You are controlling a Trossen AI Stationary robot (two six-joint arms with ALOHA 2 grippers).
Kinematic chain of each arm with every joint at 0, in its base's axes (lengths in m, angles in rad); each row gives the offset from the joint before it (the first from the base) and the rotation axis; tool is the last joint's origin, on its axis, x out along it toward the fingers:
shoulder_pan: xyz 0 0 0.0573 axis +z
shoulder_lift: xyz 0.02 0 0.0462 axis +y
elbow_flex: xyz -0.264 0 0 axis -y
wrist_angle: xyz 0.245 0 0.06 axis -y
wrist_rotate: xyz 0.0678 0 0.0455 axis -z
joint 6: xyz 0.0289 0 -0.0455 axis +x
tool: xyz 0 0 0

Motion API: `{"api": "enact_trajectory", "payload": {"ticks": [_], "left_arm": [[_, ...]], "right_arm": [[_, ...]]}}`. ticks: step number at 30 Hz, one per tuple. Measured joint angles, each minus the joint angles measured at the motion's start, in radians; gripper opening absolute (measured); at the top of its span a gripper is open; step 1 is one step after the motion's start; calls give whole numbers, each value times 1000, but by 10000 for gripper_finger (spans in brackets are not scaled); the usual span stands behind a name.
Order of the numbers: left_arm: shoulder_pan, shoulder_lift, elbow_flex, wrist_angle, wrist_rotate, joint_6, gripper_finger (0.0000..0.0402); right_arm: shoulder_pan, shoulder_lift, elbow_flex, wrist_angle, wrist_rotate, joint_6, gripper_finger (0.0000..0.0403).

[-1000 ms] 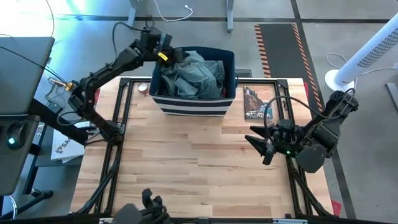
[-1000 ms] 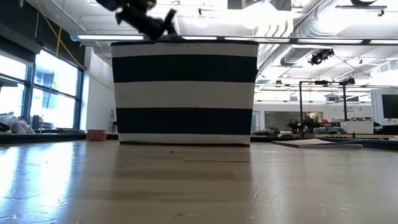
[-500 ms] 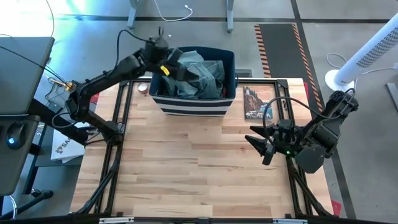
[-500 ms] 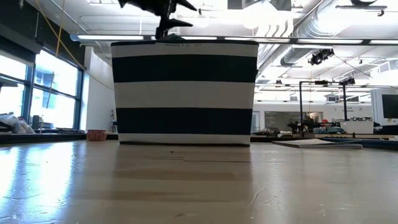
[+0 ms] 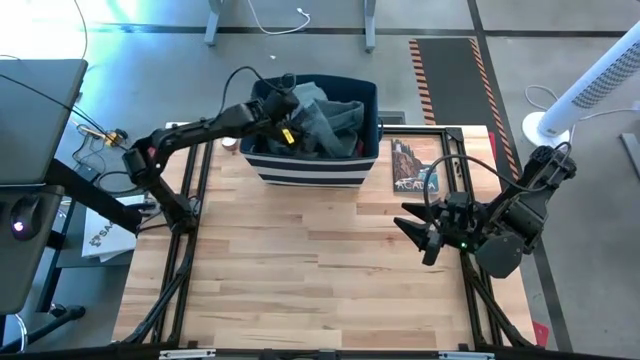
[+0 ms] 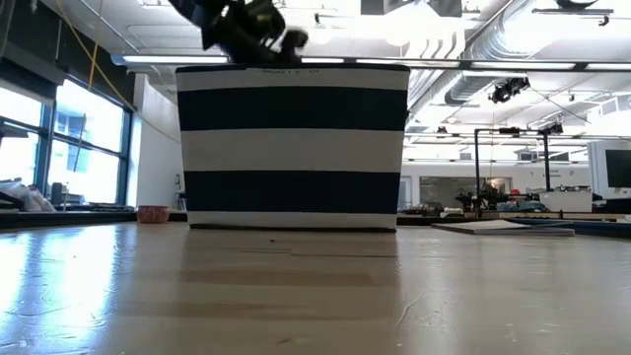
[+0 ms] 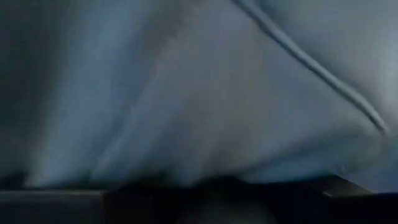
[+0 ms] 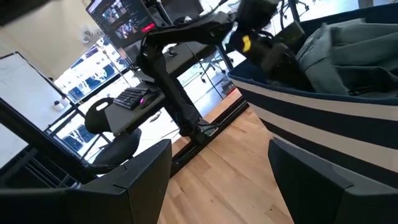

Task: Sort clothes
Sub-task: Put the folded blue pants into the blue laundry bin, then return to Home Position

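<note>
Overhead, the pale wooden table (image 5: 300,270) fills the middle of the frame, set on grey concrete floor, with a desk and monitor at the far left edge and a white fan (image 5: 590,85) at the upper right. A hazard-striped mat lies on the floor at upper centre-right. In the low view the room behind is an open workshop with tall windows on the left and ducts and lights overhead.

At the upper left of the high view the left arm reaches from the table's left rail across to the navy bin with white stripes (image 5: 310,165), which stands at the upper centre of the table. The left gripper (image 5: 285,125) is down inside the bin's left part, buried in the clothes (image 5: 325,120), a grey-green heap filling the bin; fabric fills its wrist view, and I cannot tell whether its fingers hold any.

Just right of the bin lies a picture book (image 5: 413,165). At the centre right, the right gripper (image 5: 418,232) hovers high over bare wood, fingers part open, holding nothing.
</note>
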State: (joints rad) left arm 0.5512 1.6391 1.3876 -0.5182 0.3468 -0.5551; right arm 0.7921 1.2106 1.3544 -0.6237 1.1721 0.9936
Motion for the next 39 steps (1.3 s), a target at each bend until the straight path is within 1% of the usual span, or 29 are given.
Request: {"api": "enact_trajectory", "payload": {"ticks": [2, 4, 9, 16, 20, 28, 36, 39], "left_arm": [[10, 8, -27, -5, -57, 20, 192], [25, 27, -42, -28, -84, 36, 192], [44, 76, -97, -58, -76, 37, 192], [43, 59, -102, -63, -90, 58, 192], [44, 7, -72, -75, -99, 49, 192], [45, -147, -18, -64, -104, 33, 192], [44, -295, -14, -63, -103, 41, 192], [44, -342, -14, -67, -102, 37, 192]], "right_arm": [[0, 0, 0, 1, -3, 0, 263], [0, 0, 0, 4, -4, 0, 263], [0, 0, 0, 7, -17, 0, 263], [0, 0, 0, 1, -31, -1, 263], [0, 0, 0, 0, -32, -6, 263], [0, 0, 0, 0, -37, -22, 263], [-4, -7, 0, 6, -38, -37, 263], [-19, -15, 0, 11, -55, -53, 263]]}}
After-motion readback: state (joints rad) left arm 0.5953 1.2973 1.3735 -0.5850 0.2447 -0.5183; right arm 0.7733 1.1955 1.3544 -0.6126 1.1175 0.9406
